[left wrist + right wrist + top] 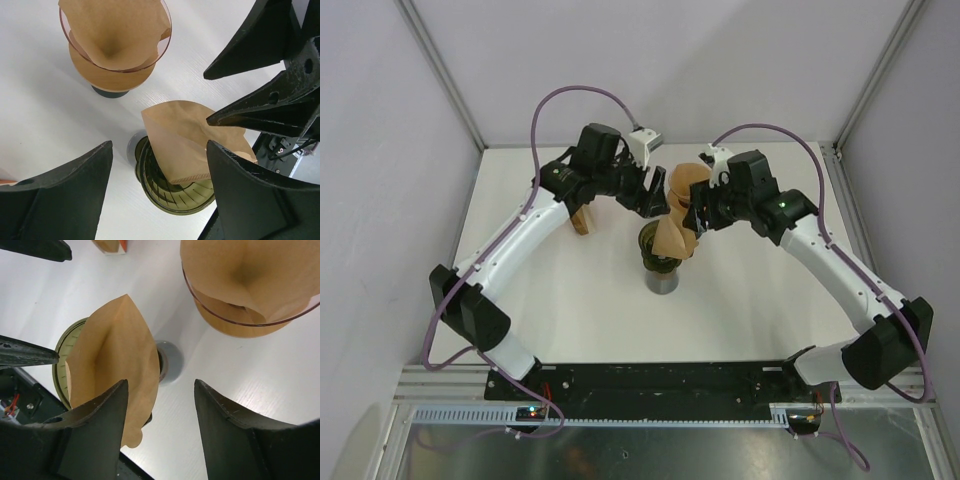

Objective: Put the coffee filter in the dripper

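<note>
A brown paper coffee filter (672, 236) stands tilted with its pointed end inside the dark green ribbed dripper (658, 256); its wide end leans out over the rim toward the right. From the left wrist, the filter (192, 142) sits in the dripper (172, 192). My left gripper (159, 150) hangs open above them, holding nothing. My right gripper (161, 385) is open too. Its left finger (100, 425) is just in front of the filter (112, 365), and the filter's edge is between the jaws. In the top view both grippers, left (648, 200) and right (696, 214), hover close over the dripper.
A glass holder with a stack of brown filters (684, 186) stands just behind the dripper, also seen from the wrists (115, 40) (250, 285). The dripper rests on a grey round base (170, 360). A small wooden block (582, 220) lies at the left, under my left arm.
</note>
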`<state>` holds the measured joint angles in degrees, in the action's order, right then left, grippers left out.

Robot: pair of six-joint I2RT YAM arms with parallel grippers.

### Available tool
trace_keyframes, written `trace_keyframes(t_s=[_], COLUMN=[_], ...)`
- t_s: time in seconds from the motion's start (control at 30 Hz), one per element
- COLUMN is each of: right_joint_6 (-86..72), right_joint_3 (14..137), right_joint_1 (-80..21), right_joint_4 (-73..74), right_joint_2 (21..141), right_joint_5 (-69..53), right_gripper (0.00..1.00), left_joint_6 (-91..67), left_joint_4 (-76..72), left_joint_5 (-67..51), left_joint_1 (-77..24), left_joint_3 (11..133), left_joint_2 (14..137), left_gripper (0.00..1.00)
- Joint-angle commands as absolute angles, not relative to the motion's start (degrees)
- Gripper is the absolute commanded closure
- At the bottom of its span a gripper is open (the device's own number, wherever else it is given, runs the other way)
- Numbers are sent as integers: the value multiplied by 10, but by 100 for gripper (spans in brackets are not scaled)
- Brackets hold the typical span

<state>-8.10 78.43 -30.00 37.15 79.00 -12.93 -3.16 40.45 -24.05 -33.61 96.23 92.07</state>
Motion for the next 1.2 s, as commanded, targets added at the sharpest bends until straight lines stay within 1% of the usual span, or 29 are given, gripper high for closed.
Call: trace_keyframes(t_s=[0.0,0.1,0.27,0.47,0.77,1.07,1.17], right_joint_6=[-96,-94,-94,-95,-72,-36,-31], right_joint_3=[779,779,779,779,780,805,818], right_joint_1=[-290,-289,-288,-299,-357,-405,-411], right_joint_4=[352,357,349,348,335,362,374], right_joint_2=[800,808,815,820,794,805,814], right_joint_5=[-191,-196,-226,-222,-141,-59,-30], right_gripper=[40,41,47,52,53,52,51], left_joint_6=[-43,-41,-34,-30,-25,-19,-16], left_joint_4=[397,397,396,397,397,398,401], left_joint_5=[-233,-233,-219,-198,-191,-179,-172], left_joint_1=[-343,-345,-358,-360,-360,-359,-357], left_joint_3=[990,988,977,974,966,938,925], left_joint_2=[921,921,920,918,910,889,882], left_gripper=[21,22,23,24,24,24,26])
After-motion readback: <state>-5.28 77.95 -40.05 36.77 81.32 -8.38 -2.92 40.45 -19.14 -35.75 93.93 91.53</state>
